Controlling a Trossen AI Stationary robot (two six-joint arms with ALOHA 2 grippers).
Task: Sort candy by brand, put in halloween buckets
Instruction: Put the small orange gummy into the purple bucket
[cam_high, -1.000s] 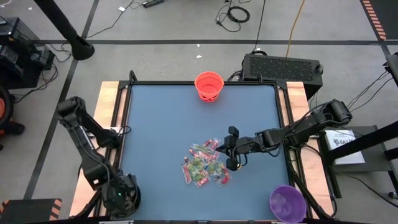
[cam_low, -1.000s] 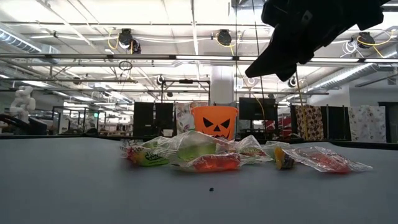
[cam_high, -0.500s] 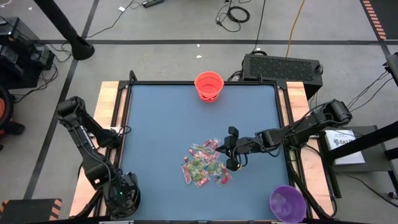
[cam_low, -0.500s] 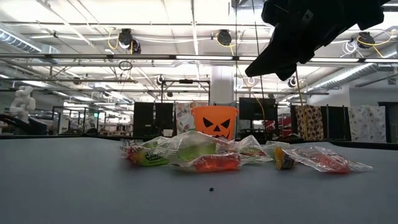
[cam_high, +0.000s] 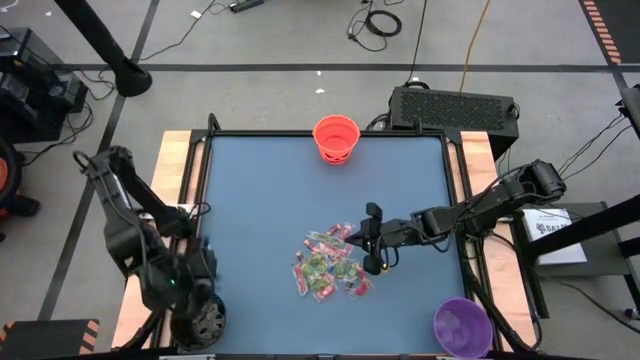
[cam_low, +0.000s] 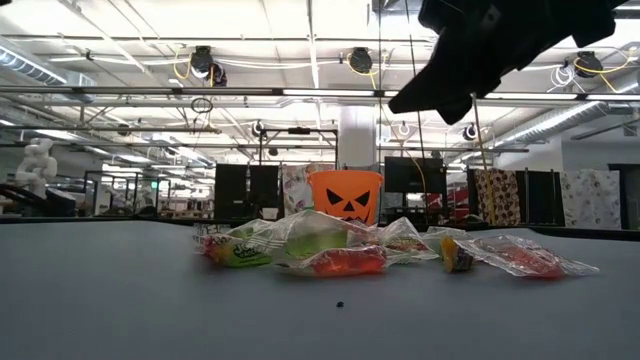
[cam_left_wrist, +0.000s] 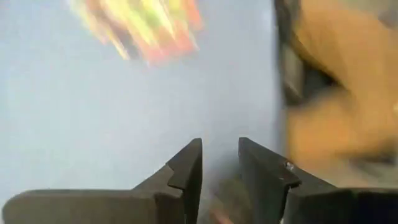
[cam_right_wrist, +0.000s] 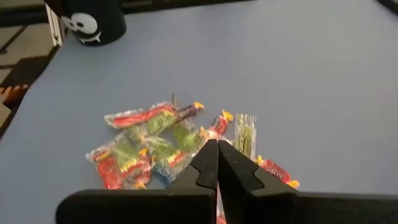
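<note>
Low view puts the candy heap nearest, lying mid-frame on the blue desk; the print on its wrappers is too small to read. Above the heap, at upper right, hangs the right claw, fingers pressed together with nothing held. Behind the sweets stands the orange bucket with a jack-o'-lantern face. From above, the purple bucket sits lower right, and the left claw, slightly parted and empty, lower left beside the black bucket, which bears a fanged cartoon face.
</note>
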